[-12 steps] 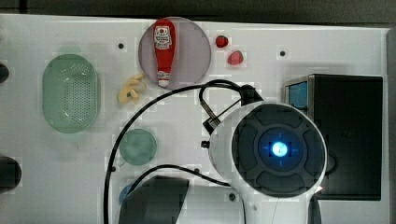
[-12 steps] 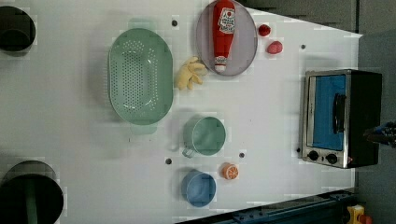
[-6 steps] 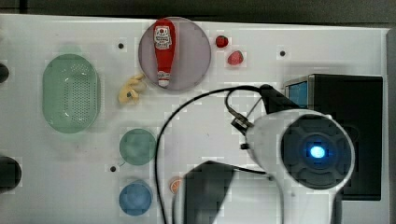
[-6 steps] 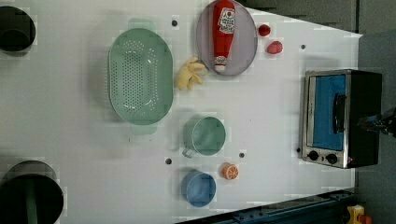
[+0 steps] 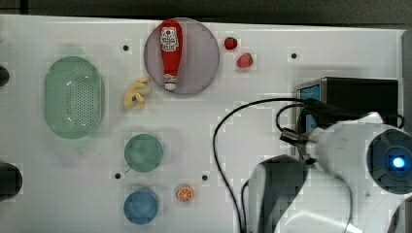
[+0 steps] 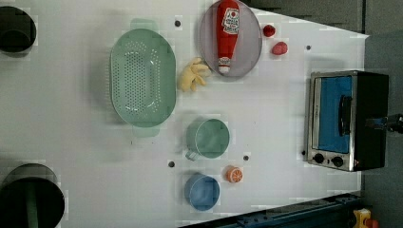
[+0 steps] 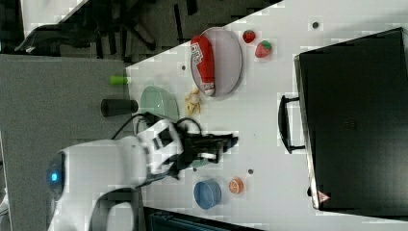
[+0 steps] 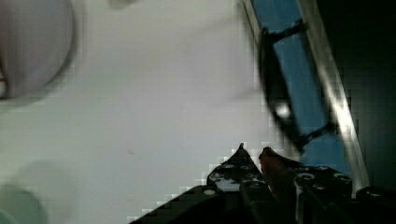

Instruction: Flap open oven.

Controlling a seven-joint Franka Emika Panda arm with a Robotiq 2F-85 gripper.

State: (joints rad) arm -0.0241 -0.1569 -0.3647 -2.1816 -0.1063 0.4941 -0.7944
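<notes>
The oven [image 6: 347,121] stands at the left view's right on the white table, its blue glass door [image 6: 332,114] shut against the silver frame, with the dark bar handle [image 6: 344,115] across it. In the wrist view the handle [image 8: 275,93] and blue door [image 8: 299,70] lie just beyond my gripper [image 8: 253,150]. Its fingertips stand slightly apart with nothing between them, so it is narrowly open. In the right view the gripper [image 7: 234,142] hovers over the table short of the handle [image 7: 284,125], not touching it. My arm [image 5: 350,145] covers part of the oven [image 5: 359,94] in the top view.
A ketchup bottle [image 5: 170,48] lies on a purple plate [image 5: 199,58], two strawberries [image 5: 238,52] beside it. A green colander [image 5: 73,97], a yellow banana bunch [image 5: 136,92], a green cup [image 5: 143,153], a blue bowl [image 5: 141,206] and an orange slice [image 5: 185,194] stand further toward the top view's left.
My arm has swung toward the top view's right and now hangs partly over the oven. The oven door has stayed shut and the table objects have not moved.
</notes>
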